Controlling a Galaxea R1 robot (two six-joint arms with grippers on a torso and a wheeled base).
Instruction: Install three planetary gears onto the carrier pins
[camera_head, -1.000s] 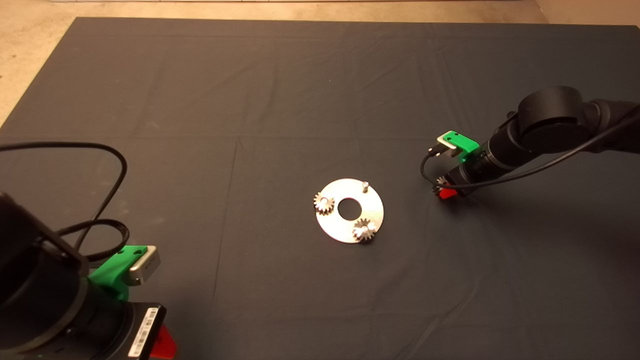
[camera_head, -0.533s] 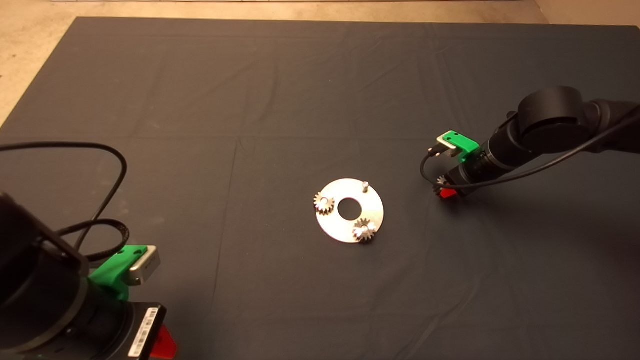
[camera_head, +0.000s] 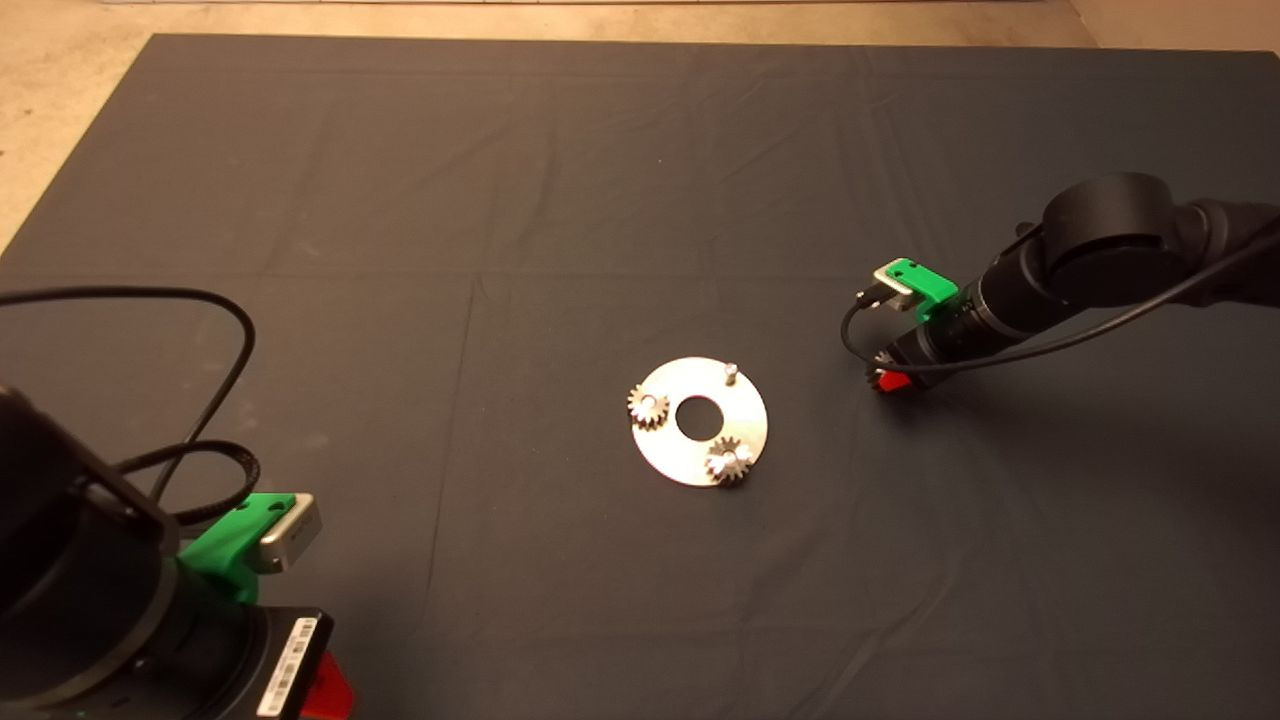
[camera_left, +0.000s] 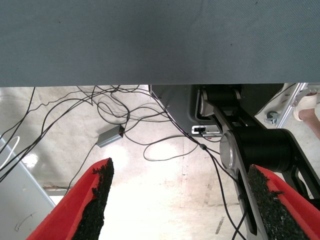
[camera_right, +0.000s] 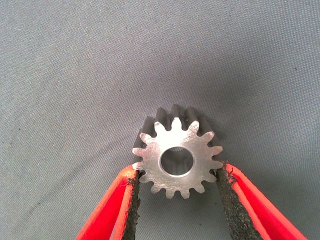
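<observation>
In the head view, two gears (camera_head: 648, 408) (camera_head: 729, 461) sit on the disc (camera_head: 700, 422); the far pin (camera_head: 731, 371) is bare. The right hand (camera_head: 888, 380) works right of the disc; the left hand (camera_head: 322, 685) waits near left. In the left wrist view, that hand is spread over floor cables. Only the right wrist view shows the third gear (camera_right: 177, 157) pinched across its teeth, still resting on the cloth. Keep its bore level and lower it squarely over the bare pin.

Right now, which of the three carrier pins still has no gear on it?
The far pin, at the disc's back edge, stands bare. The left pin carries a gear, the near-right pin another. The third gear sits between the right gripper's fingers.
</observation>
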